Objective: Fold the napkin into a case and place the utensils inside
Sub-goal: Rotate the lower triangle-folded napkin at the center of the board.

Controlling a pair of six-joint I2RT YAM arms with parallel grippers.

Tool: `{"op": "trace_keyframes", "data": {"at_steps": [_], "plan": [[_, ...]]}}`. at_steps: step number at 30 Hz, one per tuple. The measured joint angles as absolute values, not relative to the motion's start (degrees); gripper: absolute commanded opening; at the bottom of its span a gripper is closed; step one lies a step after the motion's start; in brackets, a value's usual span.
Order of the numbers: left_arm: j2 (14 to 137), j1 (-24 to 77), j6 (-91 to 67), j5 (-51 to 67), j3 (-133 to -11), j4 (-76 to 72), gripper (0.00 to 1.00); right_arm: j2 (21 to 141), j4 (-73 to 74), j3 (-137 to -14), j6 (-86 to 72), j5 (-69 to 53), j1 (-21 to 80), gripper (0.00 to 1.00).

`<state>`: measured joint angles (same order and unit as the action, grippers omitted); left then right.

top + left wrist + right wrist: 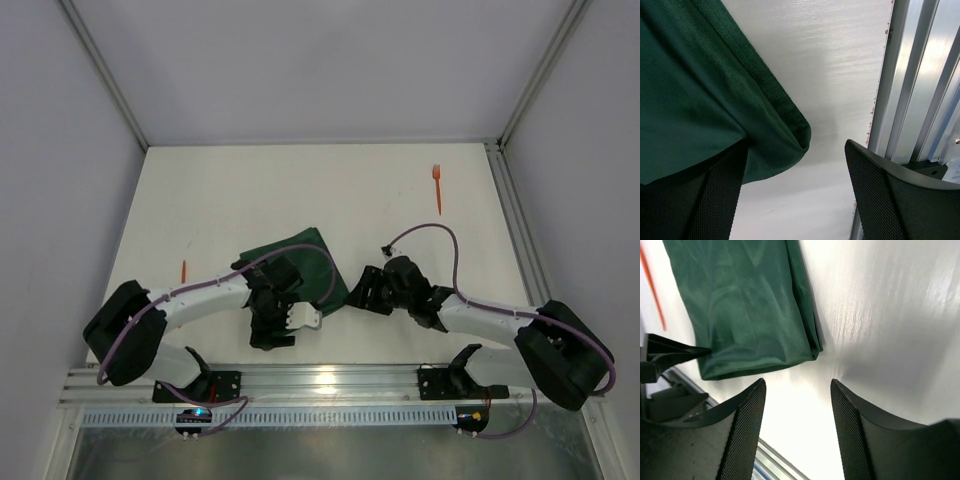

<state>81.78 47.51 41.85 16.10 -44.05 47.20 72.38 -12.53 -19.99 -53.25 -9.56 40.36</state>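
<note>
The dark green napkin (300, 262) lies folded into a rough square near the table's middle. In the left wrist view its near corner (765, 120) hangs against the top of my left finger (715, 200). My left gripper (797, 150) stands open at that corner (272, 325), clamping nothing. My right gripper (797, 385) is open just off the napkin's (750, 305) right end (362, 290), with bare table between its fingers. One of the utensils, an orange fork (437, 187), lies at the far right. The other orange utensil (184, 271) lies at the left, seen as a thin strip (651, 287).
The metal rail (330, 382) runs along the near edge, close behind both grippers (920, 90). White walls enclose the table on three sides. A tip of the left gripper (670, 352) shows at the left of the right wrist view.
</note>
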Motion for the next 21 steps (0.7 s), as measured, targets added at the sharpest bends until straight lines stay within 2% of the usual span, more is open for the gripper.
{"op": "trace_keyframes", "data": {"at_steps": [4,7,10,14,16,21], "plan": [[79.8,47.5,42.2,16.4,-45.0,49.3,0.82,68.2,-0.3,-26.8,-44.5,-8.1,38.4,0.60],[77.3,47.4,42.1,17.2,-48.7,52.4,0.82,69.4,3.0,-32.1,-38.6,-8.6,34.2,0.54],[75.5,45.4,41.7,19.7,-53.3,54.8,0.82,75.6,4.4,-38.3,-32.5,-10.8,31.3,0.48],[74.1,36.1,40.9,25.2,-58.6,58.2,0.82,84.9,4.7,-44.2,-27.2,-15.0,31.3,0.46],[73.8,30.7,40.4,27.0,-60.1,59.2,0.80,88.7,4.2,-45.5,-25.5,-16.5,31.4,0.44],[74.1,15.9,33.4,26.3,-60.8,56.6,0.63,94.2,2.1,-45.3,-24.0,-19.8,31.4,0.41]]}}
